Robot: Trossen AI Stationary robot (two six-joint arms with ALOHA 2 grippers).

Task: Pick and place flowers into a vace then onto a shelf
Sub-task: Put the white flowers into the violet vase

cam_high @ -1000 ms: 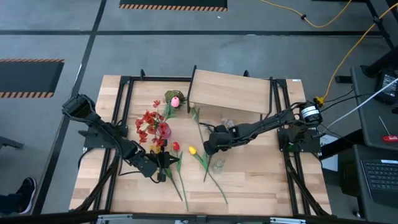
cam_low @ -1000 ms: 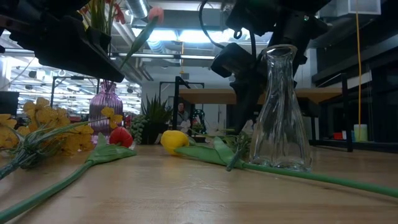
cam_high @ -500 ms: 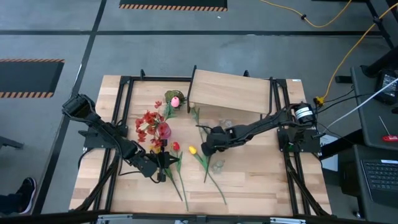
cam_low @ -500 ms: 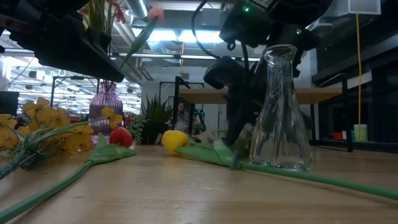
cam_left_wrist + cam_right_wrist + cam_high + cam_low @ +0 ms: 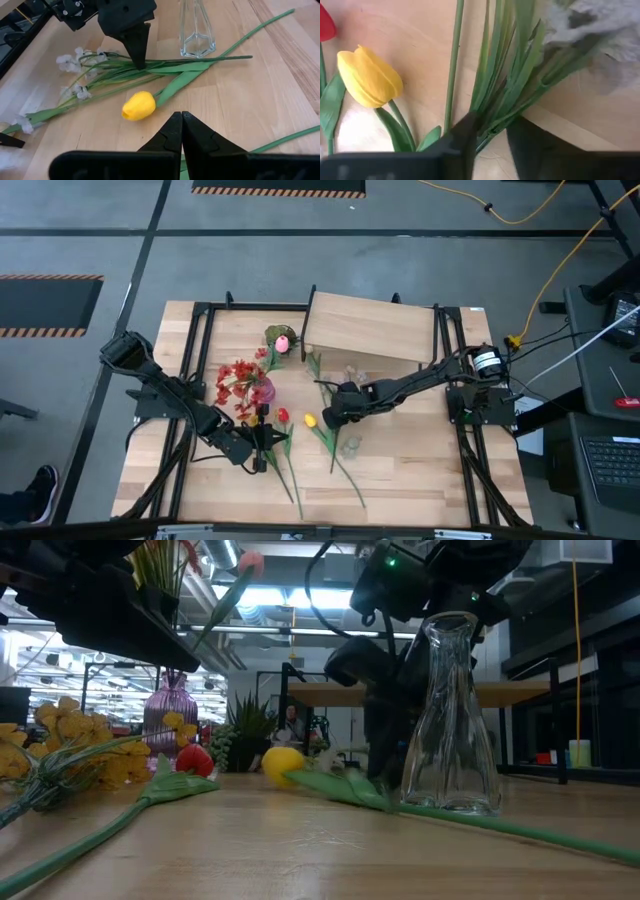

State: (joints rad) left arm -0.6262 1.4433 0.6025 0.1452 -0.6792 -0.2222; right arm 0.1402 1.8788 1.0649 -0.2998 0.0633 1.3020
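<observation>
While the left arm waits at the near left of the table, the high view shows the right gripper (image 5: 330, 414) lower and a touch further left than a second ago, now down among the stems just beside the yellow tulip (image 5: 309, 421); the clear vase (image 5: 351, 445) stands a little nearer the table's front edge, the purple vase (image 5: 262, 391) with its red flowers (image 5: 237, 377) stands to the left, and the shelf (image 5: 372, 328) sits at the far side with no vase on it yet. In the low view the same gripper has dropped from above the tabletop to the wood, its dark fingers (image 5: 383, 745) now planted behind the clear vase (image 5: 450, 720), and the yellow tulip (image 5: 283, 762) has been nudged slightly, which suggests the stems are being gathered. From the left wrist view, the left gripper (image 5: 181, 119) has its fingers pressed together on nothing, and beyond it the right arm's fingertip (image 5: 138, 55) meets the white-blossom stem (image 5: 107, 72) lying next to the yellow tulip (image 5: 139, 105). The right wrist view shows the two fingers (image 5: 465, 137) straddling the bundle of green stems (image 5: 505, 95) and narrowing on it, though I cannot tell whether they already pinch it. I judge this to be the start of a pick, with the lift into a vase to follow.
</observation>
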